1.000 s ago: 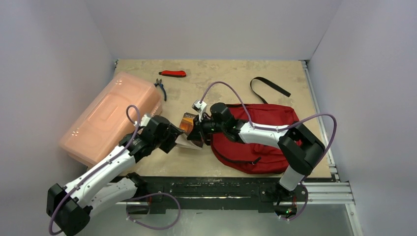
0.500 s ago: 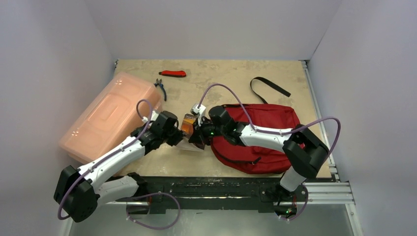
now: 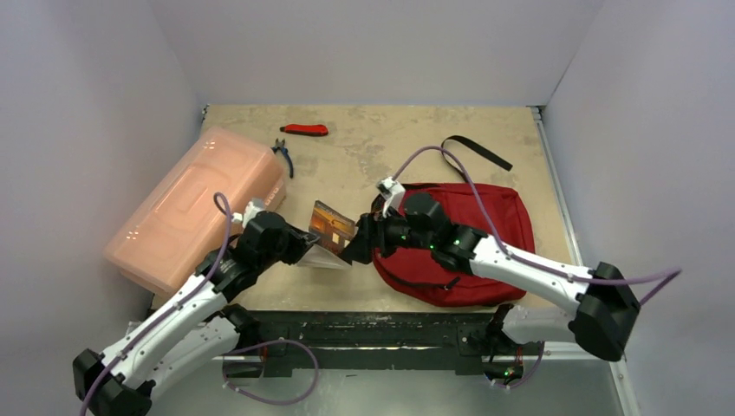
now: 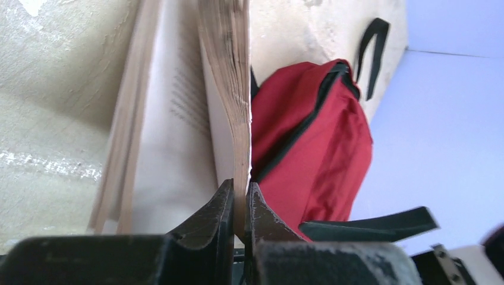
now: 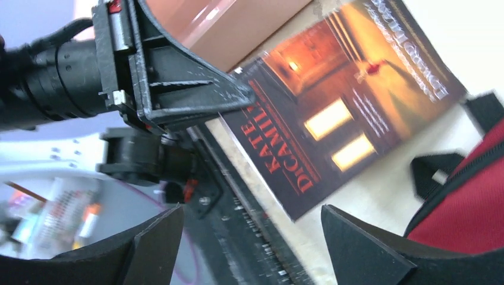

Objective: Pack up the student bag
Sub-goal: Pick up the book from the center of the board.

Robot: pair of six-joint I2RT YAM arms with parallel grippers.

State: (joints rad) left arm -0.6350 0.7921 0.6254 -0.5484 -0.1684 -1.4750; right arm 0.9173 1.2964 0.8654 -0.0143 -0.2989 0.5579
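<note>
The student bag (image 3: 498, 212) lies flat on the table (image 3: 381, 147), right of centre and close to the near edge. Its long black strap (image 3: 475, 152) trails away on the far side. The pictures do not show whether its zip is open, since the right arm crosses over the bag's top.

Just beside the bag's left edge a paperback book (image 3: 329, 227) stands tilted off the table. The left gripper (image 3: 305, 247) is clamped tight on it. In the left wrist view the jaws pinch one block of pages at the edge, while the rest of the book (image 4: 229, 77) splays away to one side. The book therefore hangs partly open, probably because the grip took only part of its thickness.

The right gripper (image 3: 357, 247) sits between the book and the bag with its fingers spread wide, holding nothing. In its own view the book's cover (image 5: 350, 113) lies apart from both fingers. This looks like a handover, with the left arm carrying the book so that the right is free for the bag.

A pink plastic box (image 3: 195, 208) fills the left side, close behind the left arm. Pliers (image 3: 282, 154) and a red cutter (image 3: 305, 130) lie close together at the far edge. The right arm itself now covers much of the bag, so it stands between the book and any opening.
</note>
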